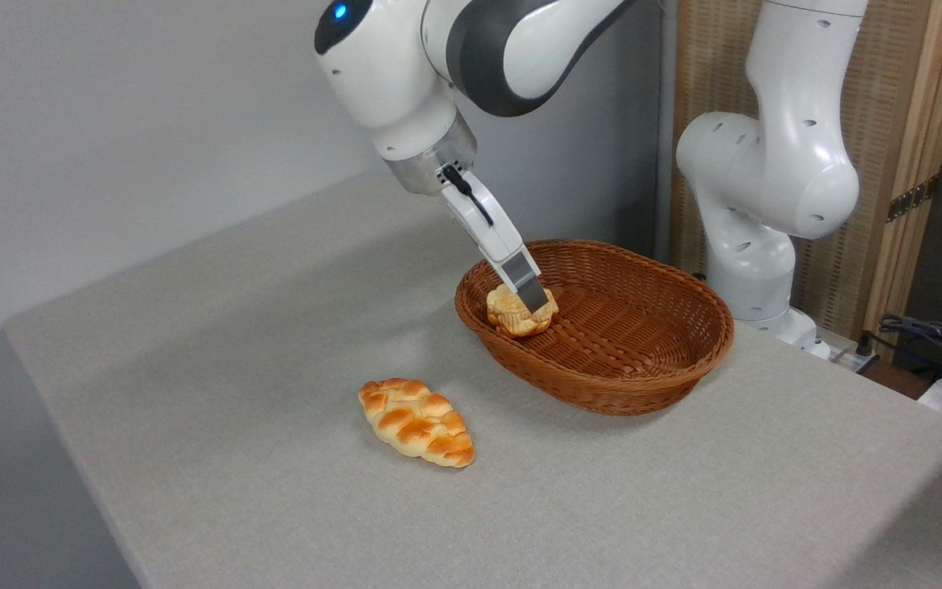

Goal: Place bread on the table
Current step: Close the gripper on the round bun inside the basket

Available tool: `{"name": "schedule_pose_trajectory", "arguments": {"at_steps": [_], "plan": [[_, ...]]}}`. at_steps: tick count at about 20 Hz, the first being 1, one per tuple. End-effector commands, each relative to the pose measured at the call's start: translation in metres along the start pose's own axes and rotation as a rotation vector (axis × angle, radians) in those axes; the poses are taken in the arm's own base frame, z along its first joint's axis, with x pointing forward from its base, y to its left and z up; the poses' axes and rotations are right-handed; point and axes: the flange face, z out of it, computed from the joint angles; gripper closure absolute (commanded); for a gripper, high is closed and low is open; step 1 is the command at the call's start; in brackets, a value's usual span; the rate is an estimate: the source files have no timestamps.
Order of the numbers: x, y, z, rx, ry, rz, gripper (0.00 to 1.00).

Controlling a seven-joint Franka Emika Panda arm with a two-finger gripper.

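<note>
The bread point(507, 312), a small pale golden bun with a lumpy top, lies at the left end of the brown wicker basket point(612, 399). My gripper point(531, 303) reaches down at a slant from the upper left, right at the bun. One grey finger point(527, 288) crosses the bun's top right in front of it. The other finger is hidden behind, so the gap between the fingers does not show. The table point(258, 327) is covered in light grey cloth and carries the basket.
An orange-glazed braided loaf point(416, 421) lies on the cloth in front and to the left of the basket. The arm's white base point(753, 245) stands behind the basket at the right. Cables point(937, 343) lie at the far right edge.
</note>
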Motion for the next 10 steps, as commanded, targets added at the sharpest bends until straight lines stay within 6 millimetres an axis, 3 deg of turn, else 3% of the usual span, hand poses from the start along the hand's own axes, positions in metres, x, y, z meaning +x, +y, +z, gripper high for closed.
{"name": "schedule_pose_trajectory", "arguments": {"at_steps": [1, 10], "plan": [[0.007, 0.01, 0.01, 0.001, 0.0, 0.033, 0.0], [0.036, -0.001, 0.036, -0.002, -0.036, 0.068, 0.0]]}}
